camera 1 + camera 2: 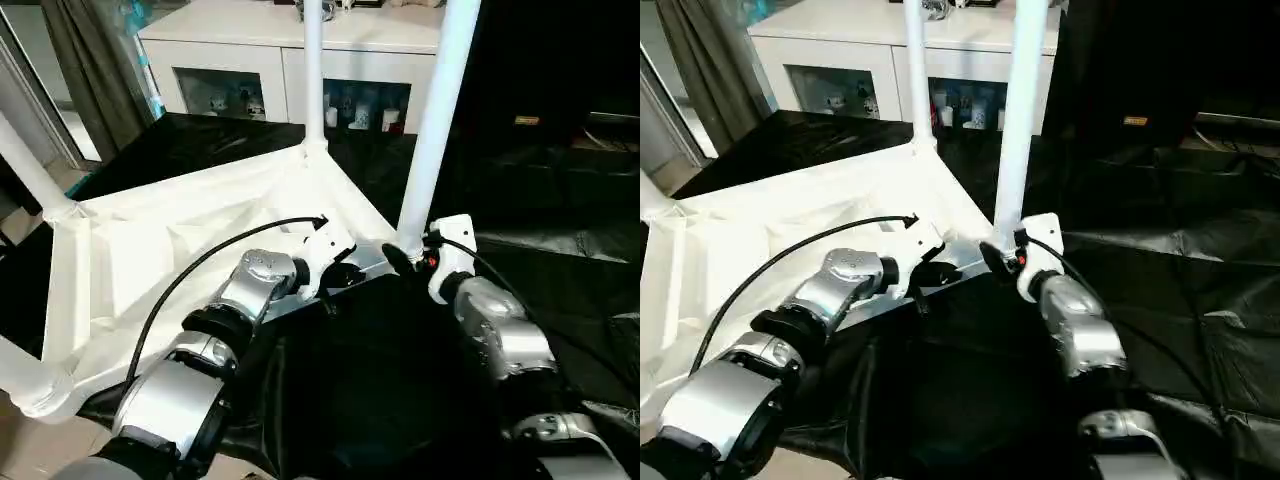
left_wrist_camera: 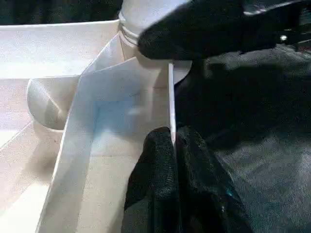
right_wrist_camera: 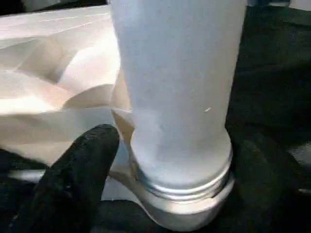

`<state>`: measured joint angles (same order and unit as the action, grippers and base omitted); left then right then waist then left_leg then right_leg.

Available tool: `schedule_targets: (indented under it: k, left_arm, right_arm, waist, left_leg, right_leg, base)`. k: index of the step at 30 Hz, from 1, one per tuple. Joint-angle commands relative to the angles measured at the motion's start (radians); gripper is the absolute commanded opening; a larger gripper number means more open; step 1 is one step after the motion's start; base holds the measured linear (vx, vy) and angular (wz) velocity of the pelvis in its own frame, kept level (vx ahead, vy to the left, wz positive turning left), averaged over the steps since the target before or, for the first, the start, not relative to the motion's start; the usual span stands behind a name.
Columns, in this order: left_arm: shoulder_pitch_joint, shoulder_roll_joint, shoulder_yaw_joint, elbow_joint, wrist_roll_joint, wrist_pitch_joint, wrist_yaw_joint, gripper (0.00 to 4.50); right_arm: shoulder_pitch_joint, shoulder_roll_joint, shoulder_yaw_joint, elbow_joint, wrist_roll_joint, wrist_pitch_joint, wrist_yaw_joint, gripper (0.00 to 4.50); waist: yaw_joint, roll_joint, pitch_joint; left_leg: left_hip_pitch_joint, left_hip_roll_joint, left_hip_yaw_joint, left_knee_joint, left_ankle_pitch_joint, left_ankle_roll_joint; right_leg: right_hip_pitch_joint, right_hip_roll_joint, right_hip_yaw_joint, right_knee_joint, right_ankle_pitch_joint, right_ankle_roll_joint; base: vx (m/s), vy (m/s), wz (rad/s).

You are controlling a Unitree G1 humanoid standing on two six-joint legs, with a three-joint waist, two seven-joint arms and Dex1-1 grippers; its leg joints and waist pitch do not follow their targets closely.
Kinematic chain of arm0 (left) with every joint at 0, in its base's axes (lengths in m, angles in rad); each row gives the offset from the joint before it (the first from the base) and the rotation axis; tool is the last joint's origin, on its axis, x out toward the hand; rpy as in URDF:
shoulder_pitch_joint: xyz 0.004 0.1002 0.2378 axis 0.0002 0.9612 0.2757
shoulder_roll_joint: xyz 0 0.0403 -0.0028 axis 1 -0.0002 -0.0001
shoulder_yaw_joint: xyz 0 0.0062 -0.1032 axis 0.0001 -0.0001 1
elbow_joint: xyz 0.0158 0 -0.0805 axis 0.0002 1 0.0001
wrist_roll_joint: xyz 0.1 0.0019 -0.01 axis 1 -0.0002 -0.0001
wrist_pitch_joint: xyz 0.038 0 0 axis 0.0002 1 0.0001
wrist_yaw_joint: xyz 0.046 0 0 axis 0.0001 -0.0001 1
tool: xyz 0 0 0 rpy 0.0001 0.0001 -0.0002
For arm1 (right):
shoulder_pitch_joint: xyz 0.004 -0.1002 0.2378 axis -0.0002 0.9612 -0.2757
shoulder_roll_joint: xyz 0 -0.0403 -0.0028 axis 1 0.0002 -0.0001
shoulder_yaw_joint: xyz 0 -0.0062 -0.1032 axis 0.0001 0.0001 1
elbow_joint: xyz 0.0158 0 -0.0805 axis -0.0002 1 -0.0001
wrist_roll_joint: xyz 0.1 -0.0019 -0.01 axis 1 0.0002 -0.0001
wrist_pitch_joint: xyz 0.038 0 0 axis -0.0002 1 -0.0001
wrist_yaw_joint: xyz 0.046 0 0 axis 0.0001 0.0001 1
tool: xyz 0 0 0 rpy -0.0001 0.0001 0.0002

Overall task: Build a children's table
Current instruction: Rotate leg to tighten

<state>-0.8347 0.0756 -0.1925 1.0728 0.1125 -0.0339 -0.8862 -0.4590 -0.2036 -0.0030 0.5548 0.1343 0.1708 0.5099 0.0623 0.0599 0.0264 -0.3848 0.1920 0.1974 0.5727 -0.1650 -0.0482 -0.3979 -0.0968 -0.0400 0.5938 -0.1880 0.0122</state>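
Left gripper (image 2: pixel 172 145) fingers pinched nearly shut on the thin side rim of the tabletop (image 1: pixel 150 250), one black finger (image 2: pixel 150 179) inside the rim, the other outside, rim edge running between them. Right gripper (image 3: pixel 165 160) fingers spread wide around the base of the near leg (image 1: pixel 438 120), one finger (image 3: pixel 77 170) on each side of it; contact with the leg cannot be confirmed, no firm clamp visible. Children's table lies upside down on the black-covered worktop (image 1: pixel 560 230), ribbed underside up, filling the 9 to 12 o'clock part of the head views. Near leg stands upright in its corner socket (image 3: pixel 184 204) at about 1 o'clock from centre, threaded collar seated at the socket mouth. Far leg (image 1: pixel 313 70) upright at 12 o'clock in the back corner. Two more legs at 9 o'clock (image 1: pixel 30 165) and 7 o'clock (image 1: pixel 20 375), cut by the frame edge. White cabinet (image 1: pixel 270 50) with glass fronts behind the table at 12 o'clock. Head views give the whole layout, both silver forearms and the black cable over the left arm (image 1: pixel 180 370). Left wrist view adds the rim pinch close up, an inner rib pocket and the right gripper's dark finger at the leg base. Right wrist view adds the collar rings and socket lip.
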Motion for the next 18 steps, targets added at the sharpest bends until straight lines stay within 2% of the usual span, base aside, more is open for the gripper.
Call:
schedule_targets:
  k: [1, 2, 4, 5, 7, 8, 10, 16, 18]
  left_arm:
    - [0.017, -0.018, -0.028, -0.056, -0.037, -0.078, -0.148, 0.0]
    - [0.017, -0.018, -0.028, -0.056, -0.037, -0.078, -0.148, 0.0]
    - [0.041, 0.027, -0.041, -0.089, -0.054, -0.088, -0.277, 0.0]
    - [0.041, 0.028, -0.041, -0.09, -0.054, -0.088, -0.281, 0.0]
    - [0.054, 0.062, -0.047, -0.119, -0.072, -0.075, -0.373, 0.0]
    - [0.057, 0.071, -0.048, -0.125, -0.075, -0.072, -0.395, 0.0]
    - [0.064, 0.091, -0.052, -0.141, -0.085, -0.063, -0.451, 0.0]
    - [0.086, 0.132, -0.056, -0.19, -0.097, -0.031, -0.551, 0.0]
    - [0.088, 0.139, -0.054, -0.196, -0.1, -0.028, -0.56, 0.0]
  right_arm:
    - [0.028, -0.01, 0.102, -0.025, 0.011, 0.027, 0.162, 3.9]
    - [0.028, -0.01, 0.102, -0.025, 0.011, 0.027, 0.162, 3.9]
    - [0.051, -0.085, 0.092, -0.095, 0.051, 0.044, 0.29, 3.9]
    - [0.052, -0.087, 0.092, -0.097, 0.053, 0.045, 0.294, 3.9]
    - [0.081, -0.152, 0.097, -0.168, 0.087, 0.064, 0.402, 3.9]
    - [0.089, -0.169, 0.099, -0.186, 0.095, 0.07, 0.43, 3.9]
    - [0.104, -0.206, 0.103, -0.219, 0.109, 0.075, 0.486, 3.9]
    - [0.135, -0.277, 0.113, -0.274, 0.131, 0.101, 0.598, 3.9]
    - [0.141, -0.286, 0.114, -0.283, 0.134, 0.106, 0.61, 3.58]
  waist:
    - [0.004, -0.02, -0.049]
    - [0.006, -0.02, -0.049]
    - [0.013, -0.019, -0.051]
    - [0.016, -0.019, -0.051]
    - [0.022, -0.018, -0.052]
    - [0.033, -0.019, -0.054]
    - [0.041, -0.018, -0.052]
    - [0.05, -0.02, -0.048]
    - [0.05, -0.021, -0.048]
  left_leg:
    - [0.012, 0.028, -0.016, -0.065, -0.262, 0.058]
    - [0.011, 0.029, -0.016, -0.064, -0.257, 0.062]
    - [0.012, 0.032, -0.013, -0.06, -0.23, 0.083]
    - [0.012, 0.033, -0.013, -0.06, -0.223, 0.088]
    - [0.015, 0.035, -0.011, -0.057, -0.211, 0.096]
    - [0.018, 0.039, -0.01, -0.055, -0.202, 0.102]
    - [0.015, 0.04, -0.01, -0.057, -0.196, 0.109]
    - [0.019, 0.041, -0.01, -0.06, -0.231, 0.082]
    - [0.017, 0.041, -0.011, -0.061, -0.231, 0.074]
  right_leg:
    - [0.045, -0.043, 0.02, -0.079, -0.194, -0.206]
    - [0.046, -0.045, 0.021, -0.078, -0.184, -0.209]
    - [0.047, -0.043, 0.02, -0.074, -0.146, -0.226]
    - [0.046, -0.044, 0.02, -0.072, -0.134, -0.231]
    - [0.043, -0.043, 0.02, -0.069, -0.108, -0.249]
    - [0.043, -0.045, 0.022, -0.065, -0.09, -0.256]
    - [0.043, -0.045, 0.021, -0.062, -0.077, -0.259]
    - [0.039, -0.047, 0.024, -0.069, -0.16, -0.248]
    - [0.04, -0.048, 0.023, -0.069, -0.168, -0.243]
  base:
    - [0.0, 0.0, 0.0]
    - [0.0, 0.0, 0.0]
    - [0.0, 0.0, 0.0]
    - [0.0, 0.0, 0.0]
    - [0.0, 0.0, 0.0]
    - [0.0, 0.0, 0.0]
    - [0.0, 0.0, 0.0]
    - [0.0, 0.0, 0.0]
    - [0.0, 0.0, 0.0]
